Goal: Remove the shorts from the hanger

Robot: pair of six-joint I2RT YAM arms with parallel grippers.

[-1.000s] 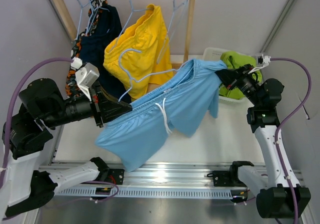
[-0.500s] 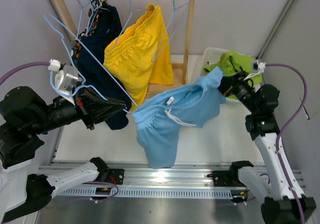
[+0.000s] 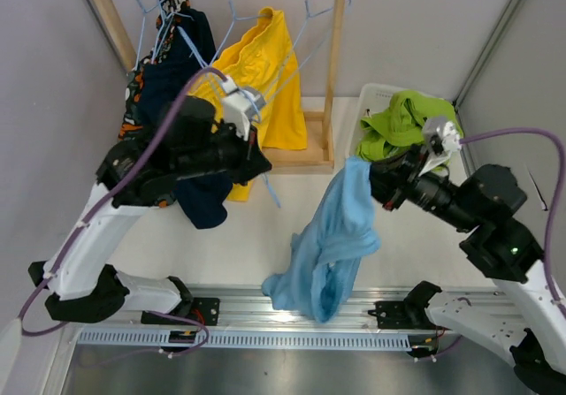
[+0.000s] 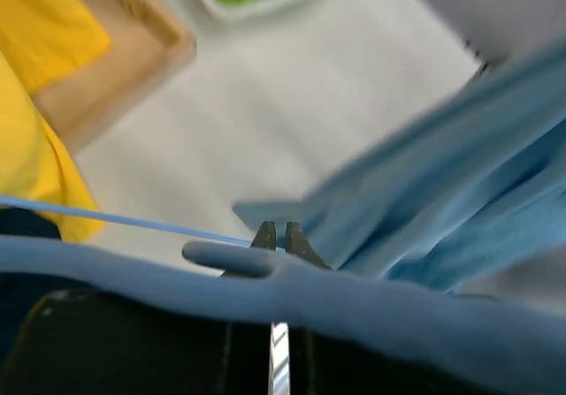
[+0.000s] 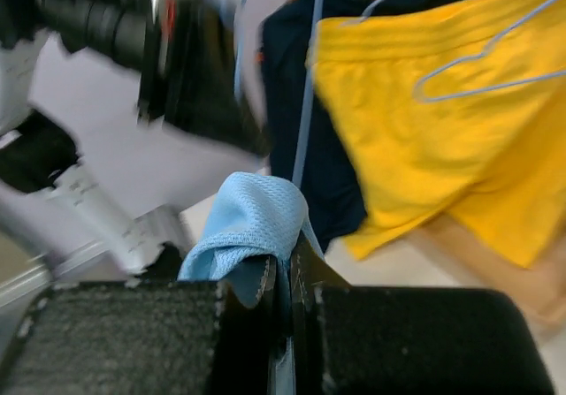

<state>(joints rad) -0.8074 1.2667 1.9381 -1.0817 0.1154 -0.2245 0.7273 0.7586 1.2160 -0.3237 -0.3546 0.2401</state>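
One right claw (image 5: 285,261), blue shorts (image 5: 248,218) pinched, limp mesh folds

Mesh-cloth light blue shorts (image 5: 248,214), wire hanger (image 4: 133,221)

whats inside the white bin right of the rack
Lime green shorts lie heaped in the bin. Whatever is beneath them, and the bin's floor, is covered; the right arm hides its near corner.
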